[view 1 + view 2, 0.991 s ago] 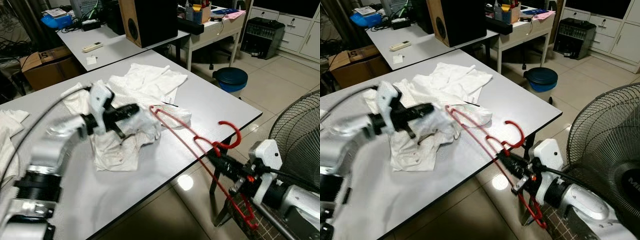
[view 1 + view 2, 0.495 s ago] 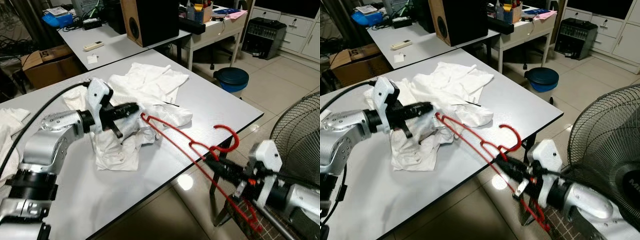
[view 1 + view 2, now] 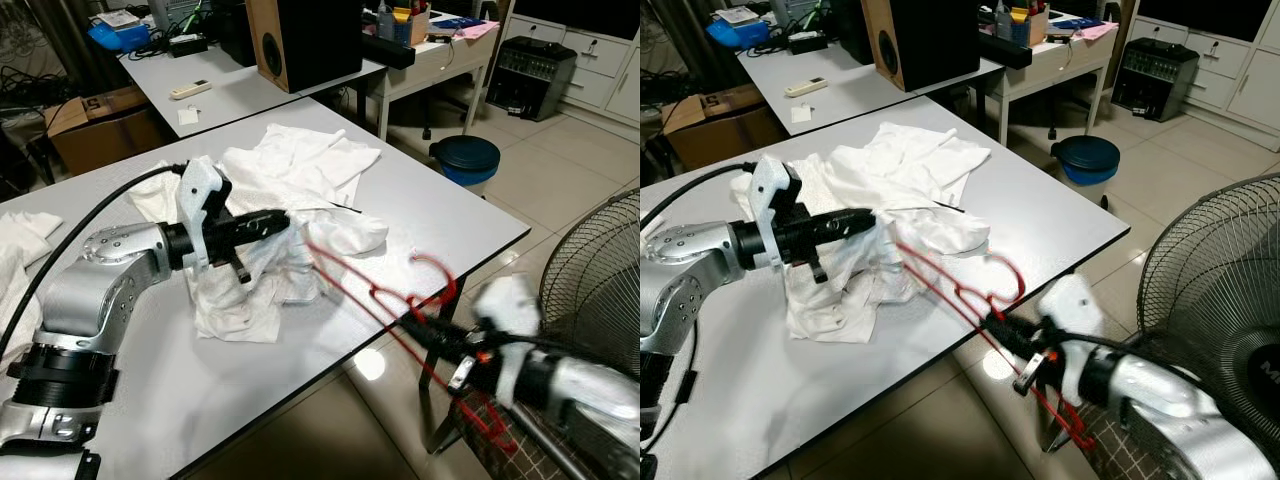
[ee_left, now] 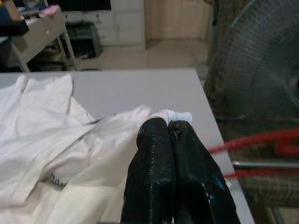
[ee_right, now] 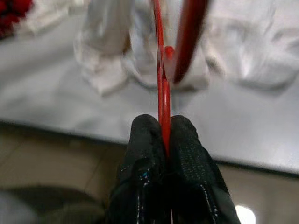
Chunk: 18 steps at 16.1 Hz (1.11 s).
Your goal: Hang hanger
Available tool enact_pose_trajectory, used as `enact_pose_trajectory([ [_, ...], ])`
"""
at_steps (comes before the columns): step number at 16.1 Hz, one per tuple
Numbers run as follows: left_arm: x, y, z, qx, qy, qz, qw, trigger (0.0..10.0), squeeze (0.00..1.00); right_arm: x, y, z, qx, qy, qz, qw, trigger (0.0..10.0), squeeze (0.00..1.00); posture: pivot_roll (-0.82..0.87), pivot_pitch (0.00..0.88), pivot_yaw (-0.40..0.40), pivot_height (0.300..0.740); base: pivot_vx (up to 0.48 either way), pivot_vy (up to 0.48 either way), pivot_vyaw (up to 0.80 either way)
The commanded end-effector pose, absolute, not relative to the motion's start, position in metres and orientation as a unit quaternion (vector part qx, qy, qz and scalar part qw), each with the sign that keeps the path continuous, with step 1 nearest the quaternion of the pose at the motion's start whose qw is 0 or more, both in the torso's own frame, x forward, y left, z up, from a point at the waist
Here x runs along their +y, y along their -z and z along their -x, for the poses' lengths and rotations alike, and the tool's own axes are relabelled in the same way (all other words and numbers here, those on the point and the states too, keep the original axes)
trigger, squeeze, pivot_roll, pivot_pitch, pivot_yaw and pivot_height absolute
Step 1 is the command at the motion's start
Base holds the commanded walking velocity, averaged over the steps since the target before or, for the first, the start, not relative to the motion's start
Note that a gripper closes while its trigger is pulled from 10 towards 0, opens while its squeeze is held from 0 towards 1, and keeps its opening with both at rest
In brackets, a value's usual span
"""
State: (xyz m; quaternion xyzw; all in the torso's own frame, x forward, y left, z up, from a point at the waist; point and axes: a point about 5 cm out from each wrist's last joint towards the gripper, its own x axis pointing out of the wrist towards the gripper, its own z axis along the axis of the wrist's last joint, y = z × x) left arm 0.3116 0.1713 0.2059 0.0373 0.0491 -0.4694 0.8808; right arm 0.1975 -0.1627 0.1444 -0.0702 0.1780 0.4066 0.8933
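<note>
A crumpled white garment (image 3: 290, 170) lies on the grey table (image 3: 440, 210). My left gripper (image 3: 280, 220) reaches across it from the left and is shut on a fold of the cloth (image 4: 175, 115). The red wire hanger (image 3: 380, 295) is blurred; its hook rises over the table's front edge and its far end touches the garment beside the left fingers. Off the table edge, my right gripper (image 3: 415, 325) is shut on the hanger's upper part beside the hook, with the thin red wire pinched between its fingertips (image 5: 145, 135).
A big floor fan (image 3: 600, 270) stands close to my right arm. A blue bin (image 3: 462, 158) sits on the tiled floor beyond the table. Behind are a second table with a wooden speaker (image 3: 300, 40), a cardboard box (image 3: 95, 125), and another white cloth (image 3: 15, 250) at far left.
My right gripper has barely shifted the hanger, and its far end still meets the garment. The left gripper keeps its hold on the cloth, barely shifted.
</note>
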Motion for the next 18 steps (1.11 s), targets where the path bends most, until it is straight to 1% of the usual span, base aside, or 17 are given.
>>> enact_pose_trajectory([
  [1, 0.175, -0.225, -0.313, 0.016, 0.465, -0.037, 0.885, 0.0, 0.00, -0.163, -0.137, -0.198, 0.204, -0.402, 0.085, 0.889, 10.0, 0.00, -0.02, 0.000, 0.098, 0.740, 0.000, 0.000, 0.00],
  [2, 0.176, -0.231, -0.313, 0.006, 0.465, -0.032, 0.885, 0.0, 0.00, -0.164, -0.133, -0.198, 0.217, -0.400, 0.090, 0.886, 10.0, 0.00, -0.02, 0.000, 0.096, 0.740, 0.000, 0.000, 0.00],
  [4, 0.183, -0.242, -0.316, -0.013, 0.447, -0.027, 0.894, 0.0, 0.00, -0.165, -0.130, -0.195, 0.228, -0.406, 0.103, 0.879, 10.0, 0.00, -0.01, 0.000, 0.093, 0.740, 0.000, 0.000, 0.00],
  [6, 0.194, -0.245, -0.325, -0.027, 0.391, -0.047, 0.919, 0.0, 0.00, -0.170, -0.132, -0.197, 0.223, -0.396, 0.109, 0.884, 10.0, 0.00, -0.01, 0.000, 0.093, 0.740, 0.000, 0.000, 0.00],
  [7, 0.200, -0.250, -0.331, -0.049, 0.353, -0.044, 0.933, 0.0, 0.00, -0.175, -0.134, -0.197, 0.226, -0.389, 0.114, 0.886, 10.0, 0.00, -0.01, 0.000, 0.095, 0.740, 0.000, 0.000, 0.00],
  [8, 0.204, -0.258, -0.334, -0.070, 0.328, -0.031, 0.941, 0.0, 0.00, -0.180, -0.133, -0.196, 0.236, -0.382, 0.124, 0.885, 10.0, 0.00, -0.01, 0.000, 0.097, 0.740, 0.000, 0.000, 0.00],
  [9, 0.205, -0.261, -0.335, -0.079, 0.321, -0.026, 0.943, 0.0, 0.00, -0.183, -0.133, -0.196, 0.240, -0.379, 0.130, 0.884, 10.0, 0.00, -0.01, 0.000, 0.097, 0.740, 0.000, 0.000, 0.00],
  [10, 0.208, -0.269, -0.336, -0.096, 0.314, -0.019, 0.945, 0.0, 0.00, -0.191, -0.132, -0.197, 0.247, -0.361, 0.139, 0.888, 10.0, 0.00, -0.01, 0.000, 0.097, 0.740, 0.000, 0.000, 0.00],
  [11, 0.207, -0.270, -0.332, -0.091, 0.344, -0.014, 0.935, 0.0, 0.00, -0.197, -0.137, -0.202, 0.233, -0.337, 0.137, 0.902, 10.0, 0.00, -0.01, 0.000, 0.101, 0.740, 0.000, 0.000, 0.00],
  [12, 0.203, -0.264, -0.326, -0.073, 0.383, -0.027, 0.920, 0.0, 0.00, -0.198, -0.145, -0.209, 0.207, -0.319, 0.116, 0.917, 10.0, 0.00, -0.01, 0.000, 0.101, 0.740, 0.000, 0.000, 0.00],
  [13, 0.199, -0.257, -0.322, -0.055, 0.404, -0.040, 0.912, 0.0, 0.00, -0.196, -0.154, -0.213, 0.180, -0.318, 0.090, 0.926, 10.0, 0.00, -0.01, 0.000, 0.101, 0.740, 0.000, 0.000, 0.00],
  [14, 0.198, -0.254, -0.321, -0.050, 0.409, -0.042, 0.910, 0.0, 0.00, -0.195, -0.157, -0.213, 0.172, -0.320, 0.082, 0.928, 10.0, 0.00, -0.01, 0.000, 0.101, 0.740, 0.000, 0.000, 0.00],
  [15, 0.196, -0.251, -0.324, -0.047, 0.397, -0.045, 0.915, 0.0, 0.00, -0.190, -0.163, -0.211, 0.152, -0.346, 0.066, 0.924, 10.0, 0.00, -0.01, 0.000, 0.095, 0.740, 0.000, 0.000, 0.00],
  [16, 0.196, -0.246, -0.329, -0.043, 0.373, -0.057, 0.925, 0.0, 0.00, -0.185, -0.168, -0.205, 0.140, -0.379, 0.058, 0.913, 10.0, 0.00, -0.01, 0.000, 0.092, 0.740, 0.000, 0.000, 0.00],
  [18, 0.193, -0.239, -0.332, -0.030, 0.362, -0.065, 0.930, 0.0, 0.00, -0.186, -0.172, -0.199, 0.136, -0.398, 0.060, 0.905, 10.0, 0.00, -0.02, 0.000, 0.094, 0.740, 0.000, 0.000, 0.00],
])
